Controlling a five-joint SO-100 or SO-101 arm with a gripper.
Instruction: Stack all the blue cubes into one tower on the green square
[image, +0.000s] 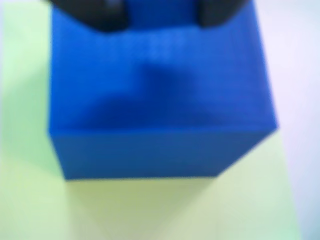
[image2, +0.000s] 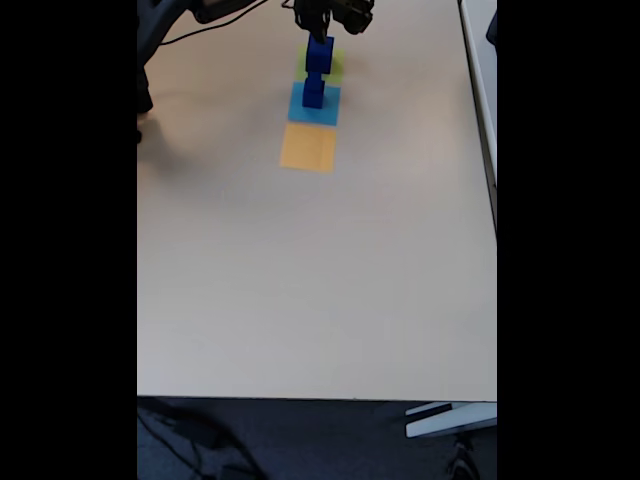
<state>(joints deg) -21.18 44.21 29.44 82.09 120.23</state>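
Note:
A large blue cube (image: 160, 100) stands on the green square (image: 165, 210) in the wrist view, close and blurred. Two dark fingers (image: 95, 15) of my gripper (image: 160, 10) sit over its far top edge, with blue showing between them. Whether they press on the cube is unclear. In the fixed view the gripper (image2: 322, 30) hangs directly over that cube (image2: 320, 53) on the green square (image2: 335, 66) at the far end of the table. A smaller blue cube (image2: 314, 92) stands just in front of it on a light-blue square (image2: 300, 108).
An orange flat square (image2: 308, 147) lies nearer the camera than the light-blue one. The beige table (image2: 320, 280) stretches wide toward the front edge. Cables and the arm's base (image2: 150, 40) sit at the far left.

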